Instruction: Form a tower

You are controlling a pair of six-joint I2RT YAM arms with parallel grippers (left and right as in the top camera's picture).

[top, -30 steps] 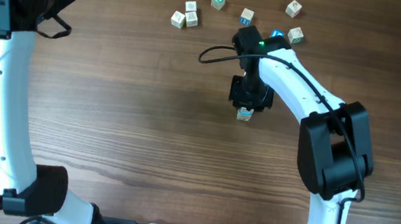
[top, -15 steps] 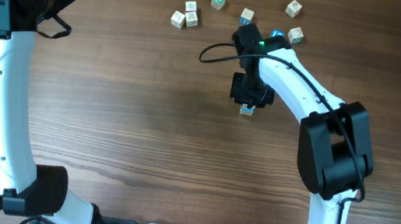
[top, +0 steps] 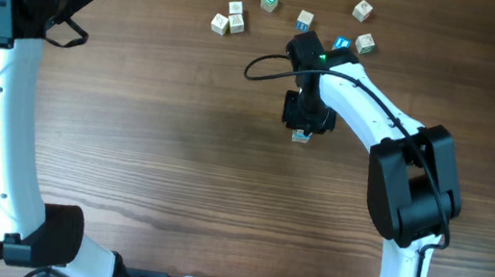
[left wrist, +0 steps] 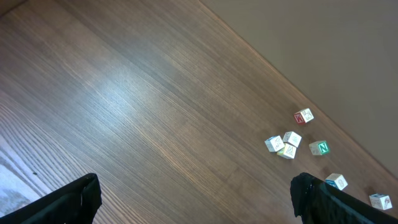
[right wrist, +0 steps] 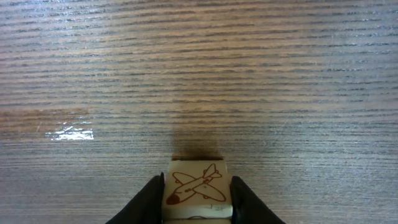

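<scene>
Since a second ago the right arm has eased slightly toward the far side of the desk [top: 178,148], and the cube peeking out under its wrist sits a touch farther that way too; the left arm has not moved.

A single cube stands directly between the right jaws, near the middle of the desk. The wrist view shows its top, a pale face with a red-brown aeroplane drawn on it, and a thin edge of its next face just beneath.

The right jaws stand narrow, one finger close against each side of the cube. Whether they press it or have just let go, I cannot tell: no clear gap shows on either side.

The left jaws are spread wide with nothing between them, parked well off to the left of the cube.

The loose cubes [top: 269,2] lie scattered beyond the right jaws toward the far edge, well apart from the cube between them, and a blue one [top: 341,43] sits close beside the right arm.

The risk, as I judge it, is in the release. If one finger drags on the cube while the jaws part or lift, the cube could shift or twist on the table. A sideways drift during the rise would do the same.
</scene>
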